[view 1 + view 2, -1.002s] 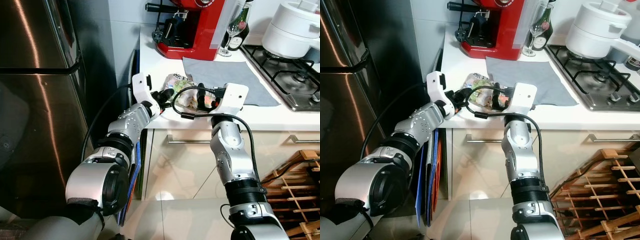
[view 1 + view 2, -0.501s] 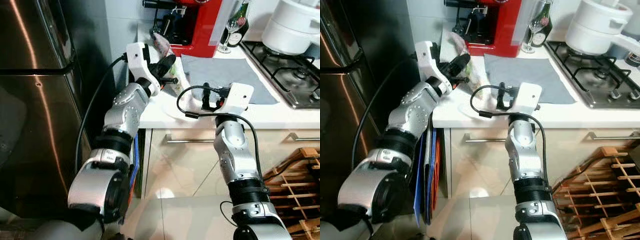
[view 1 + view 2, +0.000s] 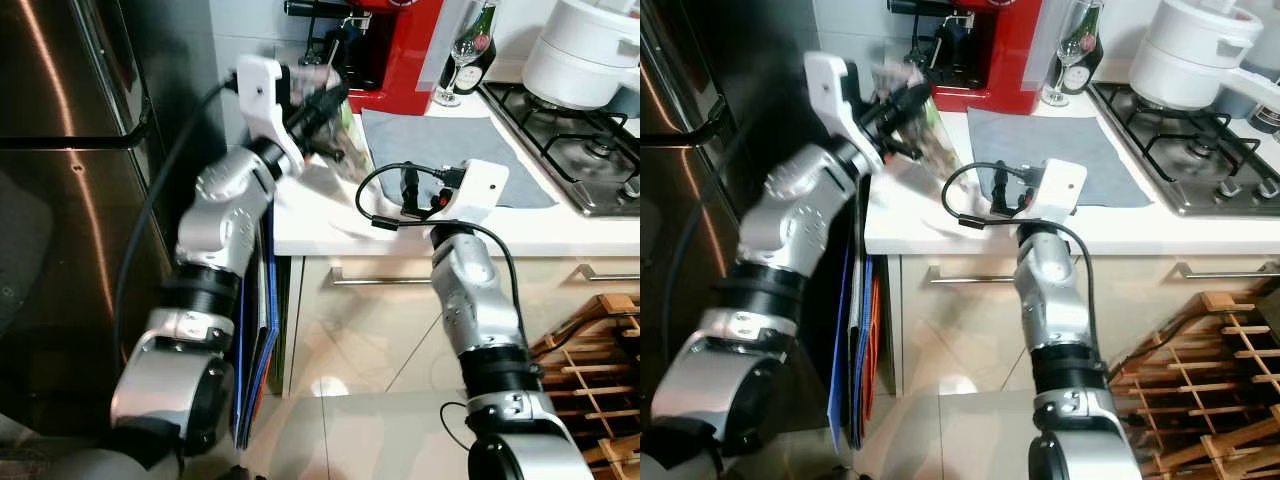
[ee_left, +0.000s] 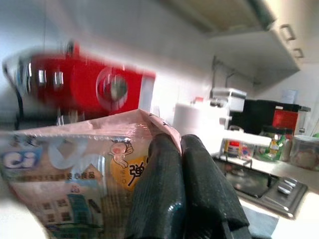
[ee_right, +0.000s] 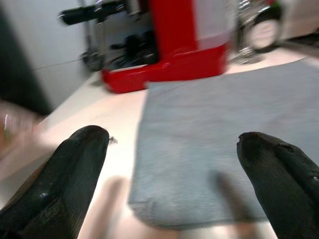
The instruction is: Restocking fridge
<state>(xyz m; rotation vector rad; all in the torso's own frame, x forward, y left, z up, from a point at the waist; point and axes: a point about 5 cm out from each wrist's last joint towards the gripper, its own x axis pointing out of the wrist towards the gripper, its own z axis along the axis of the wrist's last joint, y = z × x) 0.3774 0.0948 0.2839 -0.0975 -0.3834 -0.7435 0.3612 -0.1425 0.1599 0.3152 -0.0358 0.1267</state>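
A pinkish printed snack packet hangs in the air over the counter's left end, blurred by motion. My left gripper is raised in front of the red coffee machine and is shut on the packet's top edge, with its fingers pressed together. The packet dangles below them. My right gripper hovers low over the white counter near its front edge. It is open and holds nothing, and it faces the grey cloth.
A stainless fridge stands at the left, its door shut. Flat blue folders fill the gap beside it. On the counter are a wine glass, a white pot and a gas hob. A wooden rack sits low right.
The left arm has lifted the packet off the counter, up and leftward toward the fridge. The right gripper, at the packet a second ago, has come away from it and stays open over the counter.
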